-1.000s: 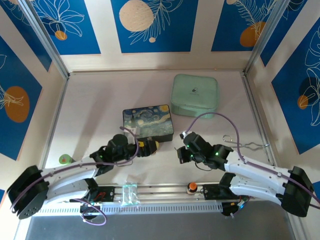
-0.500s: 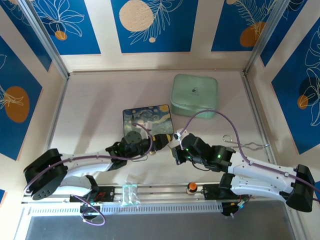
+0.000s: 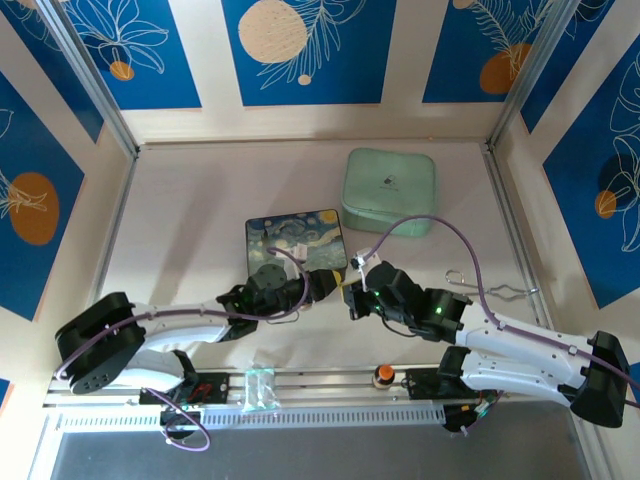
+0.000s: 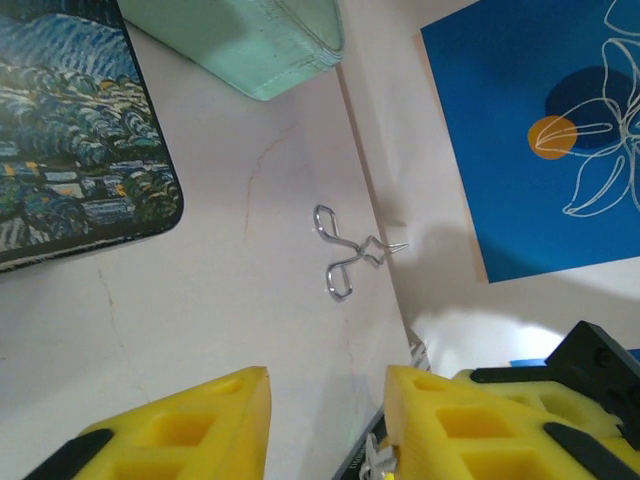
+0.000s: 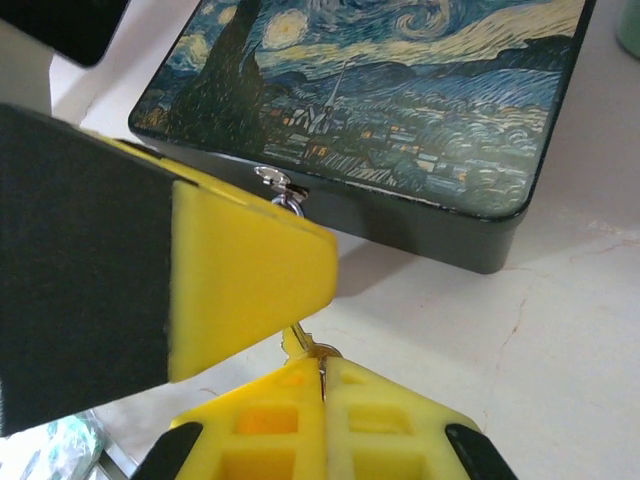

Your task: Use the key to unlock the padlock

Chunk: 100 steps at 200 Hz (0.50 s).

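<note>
My right gripper (image 5: 322, 375) is shut on the key (image 5: 308, 345), a thin silvery piece that sticks out up and left from its yellow fingertips. Right in front of it is one yellow finger (image 5: 250, 270) of my left gripper (image 4: 328, 385). Those jaws stand part way apart, with bare table showing between them. The padlock is hidden. A small silver loop (image 5: 277, 188) shows at the front of the starry-night box (image 5: 400, 110), just above that finger; I cannot tell whether it is the shackle. From above, the left gripper (image 3: 328, 283) and the right gripper (image 3: 352, 290) meet at the box's front right corner.
A mint-green case (image 3: 390, 190) lies behind the starry box (image 3: 296, 243). A bent silver wire clip (image 3: 490, 292) rests near the right wall. At the near rail are an orange-red knob (image 3: 383, 375) and a clear plastic packet (image 3: 258, 388).
The left arm has stretched right along the box's front until its gripper meets the right one, and its jaws have narrowed. The right gripper has edged towards the box, still shut.
</note>
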Each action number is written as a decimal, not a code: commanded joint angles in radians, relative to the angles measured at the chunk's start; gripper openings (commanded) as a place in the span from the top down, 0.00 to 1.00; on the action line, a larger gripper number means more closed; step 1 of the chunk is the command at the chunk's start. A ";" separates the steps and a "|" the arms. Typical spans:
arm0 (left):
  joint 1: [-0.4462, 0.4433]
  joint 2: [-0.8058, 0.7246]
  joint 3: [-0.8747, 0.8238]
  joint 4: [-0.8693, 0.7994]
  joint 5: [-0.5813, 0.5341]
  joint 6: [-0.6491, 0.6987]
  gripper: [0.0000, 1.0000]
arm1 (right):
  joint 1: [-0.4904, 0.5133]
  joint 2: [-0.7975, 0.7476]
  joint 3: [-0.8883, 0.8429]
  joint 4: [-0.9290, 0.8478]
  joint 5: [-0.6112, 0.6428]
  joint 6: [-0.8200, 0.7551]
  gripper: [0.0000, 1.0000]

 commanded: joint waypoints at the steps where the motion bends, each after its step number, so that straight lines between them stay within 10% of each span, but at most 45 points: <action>1: -0.009 0.023 0.024 0.058 0.040 -0.001 0.68 | -0.007 -0.005 0.005 0.037 -0.008 -0.010 1.00; 73: -0.009 0.054 0.022 0.116 0.081 -0.017 1.00 | -0.019 -0.013 -0.021 0.067 -0.050 -0.002 1.00; 100: -0.007 -0.039 0.050 0.000 0.070 0.058 1.00 | -0.108 -0.071 -0.050 0.115 -0.246 -0.013 0.37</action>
